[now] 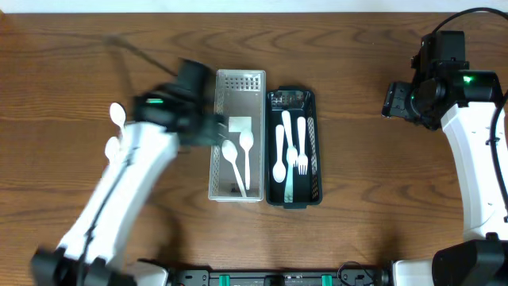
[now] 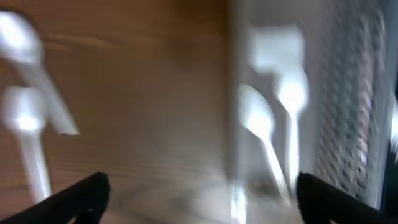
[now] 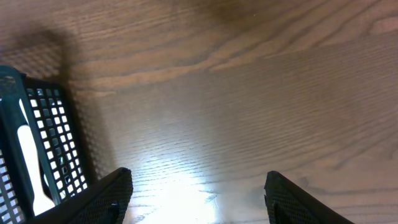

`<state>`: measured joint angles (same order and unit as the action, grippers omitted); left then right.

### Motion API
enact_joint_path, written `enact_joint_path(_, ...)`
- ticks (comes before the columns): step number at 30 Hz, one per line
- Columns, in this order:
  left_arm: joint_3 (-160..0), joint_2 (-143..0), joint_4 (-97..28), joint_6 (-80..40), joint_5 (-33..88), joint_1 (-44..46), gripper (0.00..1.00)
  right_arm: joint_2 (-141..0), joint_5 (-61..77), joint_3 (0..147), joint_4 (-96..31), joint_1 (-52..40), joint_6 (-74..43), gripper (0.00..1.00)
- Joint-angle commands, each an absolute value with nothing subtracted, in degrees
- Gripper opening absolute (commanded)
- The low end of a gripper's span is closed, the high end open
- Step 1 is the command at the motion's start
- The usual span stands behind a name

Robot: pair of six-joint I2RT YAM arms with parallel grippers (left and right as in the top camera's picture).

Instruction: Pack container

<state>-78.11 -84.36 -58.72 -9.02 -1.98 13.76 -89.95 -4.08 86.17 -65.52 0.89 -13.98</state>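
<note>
Cutlery sorting is under way, and the step in hand looks like the gap between one spoon laid away and the next one fetched.

From overhead, the grey basket (image 1: 238, 77) holds two white spoons (image 1: 247, 148) and a pale square piece that I cannot identify. The dark basket (image 1: 316, 151) touching its right side holds more spoons and forks (image 1: 301, 147). Two loose spoons (image 1: 117, 116) lie on the worktop (image 1: 349, 48) to the left, well apart from both baskets. The left hand (image 1: 208, 125) is smeared by motion and hangs over the left wall of the grey basket. The right hand (image 1: 394, 101) waits far to the right, over bare wood.

The left wrist camera is badly blurred, but both fingertips (image 2: 84, 193) show at the bottom corners, spread wide, with nothing between them. The hand carries nothing and touches nothing. The loose spoons appear at the left of this view and the grey basket's wall and its two spoons at the right.

The right wrist camera is sharp. The right hand's fingers stand apart over empty worktop, holding nothing, and only the dark basket's corner and one white handle (image 3: 31, 162) show at the left edge.

The next move probably calls for the left arm to swing out to the loose spoons and line its open fingers across one thin handle. It then has to come low enough to pinch a flat piece off the wood. A slip or a nudged neighbour seems the likeliest trouble.
</note>
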Motion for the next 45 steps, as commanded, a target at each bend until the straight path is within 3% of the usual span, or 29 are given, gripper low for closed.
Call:
enact_joint_path(1, -79.29, -81.47, -59.07, -5.93, -4.67, 2.26, 0.98, -90.35, -4.49, 86.13, -65.54, 1.21, -13.17, 0.72)
enact_joint_path(5, -79.24, -84.77, -56.99, -0.49, 0.67, -10.26, 0.98, -90.35, -4.49, 86.13, -65.52, 1.21, -13.19, 0.72)
enact_joint_path(12, -79.42, -97.73, -50.22, 0.49, 6.46, -19.25, 0.98, -90.35, -4.49, 86.13, -65.63, 1.21, -13.17, 0.72)
enact_joint_path(20, -79.55, -109.25, -45.04, 3.03, 7.14, -19.55, 0.98, -90.35, -4.49, 86.13, -66.30, 1.21, -13.17, 0.72)
enact_joint_path(41, -79.48, -120.03, -38.87, 2.74, 6.85, -19.55, 0.98, -90.35, -4.49, 86.13, -66.72, 1.21, -13.19, 0.72)
enact_joint_path(45, -79.48, -120.03, -39.05, 2.74, 6.85, -19.53, 0.88, -90.35, -4.49, 86.13, -66.87, 1.21, -13.17, 0.72)
